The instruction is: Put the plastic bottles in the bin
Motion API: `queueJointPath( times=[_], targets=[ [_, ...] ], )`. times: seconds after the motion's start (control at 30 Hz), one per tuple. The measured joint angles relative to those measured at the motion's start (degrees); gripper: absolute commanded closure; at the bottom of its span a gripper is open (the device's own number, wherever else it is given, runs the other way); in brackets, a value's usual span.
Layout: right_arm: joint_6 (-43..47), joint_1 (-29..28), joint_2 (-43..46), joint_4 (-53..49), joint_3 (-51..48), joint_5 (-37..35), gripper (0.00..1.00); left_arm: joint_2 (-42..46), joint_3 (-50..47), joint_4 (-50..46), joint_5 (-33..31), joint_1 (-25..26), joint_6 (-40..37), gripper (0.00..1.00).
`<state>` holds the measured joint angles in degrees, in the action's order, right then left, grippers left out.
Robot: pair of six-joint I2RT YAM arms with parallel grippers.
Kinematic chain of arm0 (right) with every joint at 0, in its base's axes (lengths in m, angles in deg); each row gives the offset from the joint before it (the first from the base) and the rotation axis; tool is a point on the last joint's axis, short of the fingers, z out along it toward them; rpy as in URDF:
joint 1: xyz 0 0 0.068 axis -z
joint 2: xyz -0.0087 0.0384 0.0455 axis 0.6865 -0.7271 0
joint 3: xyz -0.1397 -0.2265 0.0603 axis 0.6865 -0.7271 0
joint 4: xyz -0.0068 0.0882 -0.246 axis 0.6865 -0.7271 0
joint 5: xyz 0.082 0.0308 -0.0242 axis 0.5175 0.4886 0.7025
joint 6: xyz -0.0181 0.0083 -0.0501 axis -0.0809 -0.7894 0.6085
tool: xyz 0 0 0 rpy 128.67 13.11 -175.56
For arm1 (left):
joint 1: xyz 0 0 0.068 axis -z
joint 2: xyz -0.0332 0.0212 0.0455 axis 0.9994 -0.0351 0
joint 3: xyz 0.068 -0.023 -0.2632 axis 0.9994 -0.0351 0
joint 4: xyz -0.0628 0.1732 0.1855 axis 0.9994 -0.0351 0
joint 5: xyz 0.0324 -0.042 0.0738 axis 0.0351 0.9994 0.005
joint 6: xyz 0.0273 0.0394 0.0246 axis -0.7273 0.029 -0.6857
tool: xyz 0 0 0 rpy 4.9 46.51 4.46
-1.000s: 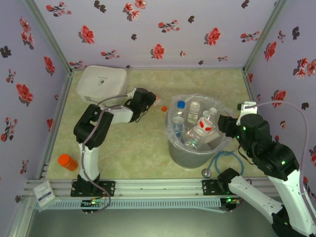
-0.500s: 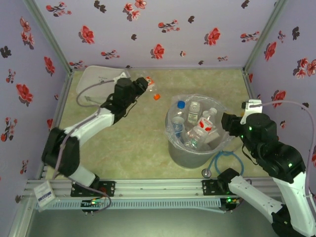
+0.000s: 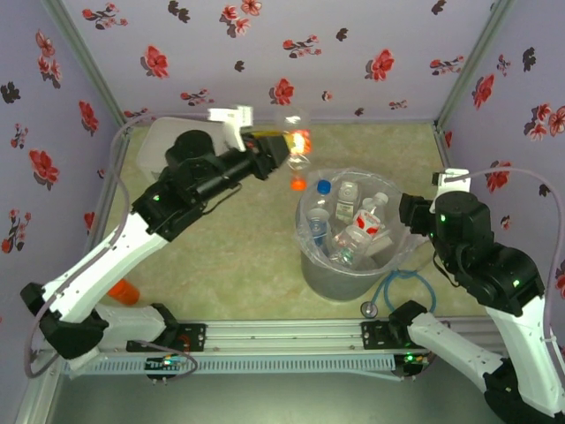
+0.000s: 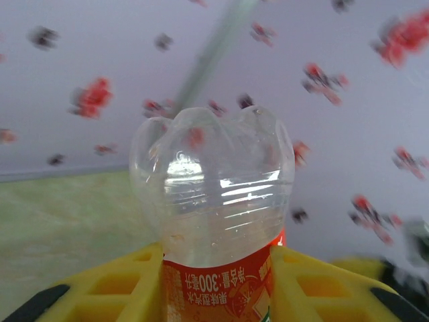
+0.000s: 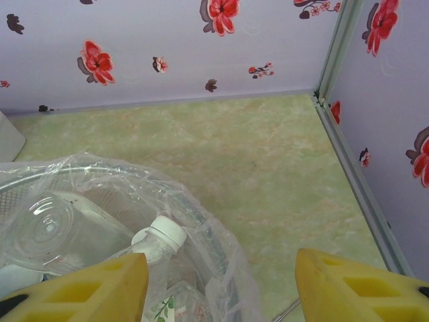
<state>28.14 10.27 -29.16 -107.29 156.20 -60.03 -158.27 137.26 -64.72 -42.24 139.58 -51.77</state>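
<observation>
Here's the left gripper (image 4: 216,272), clenched on a small clear plastic bottle with a red label and an orange cap (image 4: 214,181). Its yellow fingers (image 4: 120,288) pinch the bottle at the label, and the lobed base points up in the wrist camera's view.

From above, the bottle hangs in the air near the far-left rim of the round grey bin lined with a crinkly clear plastic bag (image 3: 340,281). By my reading it is not over the opening yet, so the step in hand is the carry and drop.

To do it well, swing the bottle right and a touch nearer until it sits over the middle of the mouth, not over the bag's edge. The bin already holds a heap of clear plastic bottles (image 3: 357,230) with white and blue caps, piled well up. A release from high up could bounce off that heap and out, so lower first, then let go. The grip seems off the bottle's middle, so expect it to tip as the fingers part.

Across the way, the right gripper (image 5: 221,272) has its jaws wide apart and carries nothing. It sits just beside the bin's right rim, so the drop wants to land clear of it.
</observation>
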Motion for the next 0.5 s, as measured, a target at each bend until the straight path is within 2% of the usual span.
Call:
queueJointPath(
  times=[0.17, 0.37, 0.43, 0.5],
  targets=[
    [0.0, 0.1, -0.5, 0.0, 0.0, -0.4, 0.41, -12.2, 9.9, -3.6, 7.0, 7.5, -3.9, 0.66],
    [-0.1, 0.2, 0.4, -0.5, 0.8, -1.2, 0.41, -25.7, 19.0, -12.2, 10.8, 11.8, -6.9, 0.66],
    [-0.1, 0.2, 0.9, -0.5, 1.1, -1.3, 0.41, -28.7, 21.4, -14.8, 11.1, 12.5, -7.6, 0.62],
    [-0.1, 0.2, 1.2, -0.7, 1.1, -1.3, 0.41, -30.9, 23.7, -17.5, 11.3, 13.0, -8.2, 0.53]
  ],
)
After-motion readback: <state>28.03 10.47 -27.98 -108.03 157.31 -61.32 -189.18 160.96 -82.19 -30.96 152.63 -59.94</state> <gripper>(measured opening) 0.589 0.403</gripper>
